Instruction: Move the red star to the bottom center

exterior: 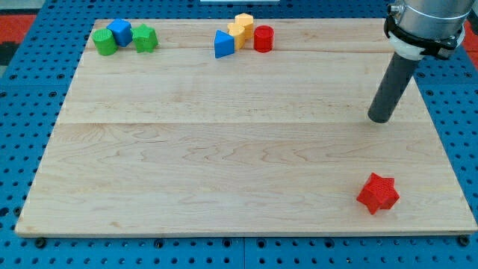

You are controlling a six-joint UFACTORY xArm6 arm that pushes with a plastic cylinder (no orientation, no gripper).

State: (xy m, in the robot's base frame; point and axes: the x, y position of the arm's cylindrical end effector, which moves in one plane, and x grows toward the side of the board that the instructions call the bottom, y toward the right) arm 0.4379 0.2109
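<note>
Blocks clustered along the view's top, red star [378,193] alone below my tip [379,117]

A red star [378,193] and red cylinder [263,38], blue [223,45], yellow [240,29] and green blocks [145,39] dot a pale wooden board [224,164] over a blue pegged table [22,149], beside a dark rod [392,86].
</note>
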